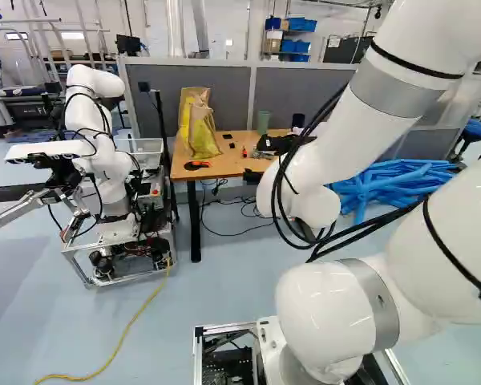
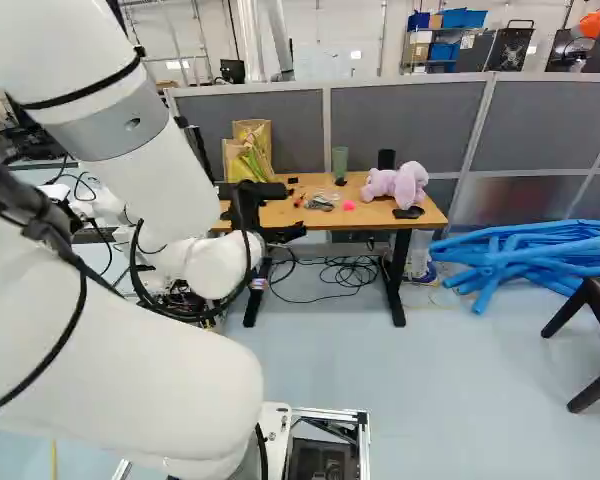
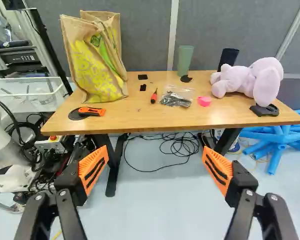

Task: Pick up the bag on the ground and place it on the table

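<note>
With tool (image 3: 155, 154) spread wide, empty, pinch bag (image 3: 97, 65) by upper rim near far left corner of worktop (image 3: 135, 117); probably soft, light.

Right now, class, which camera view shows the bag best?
The wrist view: the bag shows large and uncovered. The left base view shows it uncovered but smaller; the right base view shows it small, its bottom behind the arm.

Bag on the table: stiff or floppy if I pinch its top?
The bag stands upright on the table, yet its sides are creased, so it's probably half-stiff and may buckle when pinched. Its coarse, woven-looking cloth likely won't slip much. The inside is hidden, so I can't judge weight.
</note>
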You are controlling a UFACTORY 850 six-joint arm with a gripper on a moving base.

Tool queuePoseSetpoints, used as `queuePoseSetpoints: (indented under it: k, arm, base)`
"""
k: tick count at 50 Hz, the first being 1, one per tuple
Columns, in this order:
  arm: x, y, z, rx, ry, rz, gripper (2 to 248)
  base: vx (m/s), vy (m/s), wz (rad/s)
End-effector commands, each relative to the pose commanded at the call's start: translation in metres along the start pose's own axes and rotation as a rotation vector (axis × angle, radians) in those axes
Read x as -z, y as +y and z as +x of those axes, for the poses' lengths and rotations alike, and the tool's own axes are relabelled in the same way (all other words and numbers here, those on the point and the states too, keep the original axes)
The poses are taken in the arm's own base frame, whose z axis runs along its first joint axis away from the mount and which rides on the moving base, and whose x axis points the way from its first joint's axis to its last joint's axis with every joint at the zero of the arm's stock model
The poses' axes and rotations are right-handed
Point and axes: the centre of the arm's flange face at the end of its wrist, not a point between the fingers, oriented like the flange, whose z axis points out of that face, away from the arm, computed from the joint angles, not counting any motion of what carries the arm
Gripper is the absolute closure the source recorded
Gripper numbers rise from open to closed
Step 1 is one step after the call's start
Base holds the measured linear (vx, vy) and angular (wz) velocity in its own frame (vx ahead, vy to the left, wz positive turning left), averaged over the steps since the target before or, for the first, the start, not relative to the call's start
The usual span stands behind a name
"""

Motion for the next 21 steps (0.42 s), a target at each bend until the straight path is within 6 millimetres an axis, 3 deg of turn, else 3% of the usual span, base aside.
queuePoseSetpoints:
  k: [21]
  arm:
    - [0.0062, 0.0003, -0.0064, 0.002, 0.01, 0.0, 3]
  base:
    - [0.0, 0.0, 0.0]
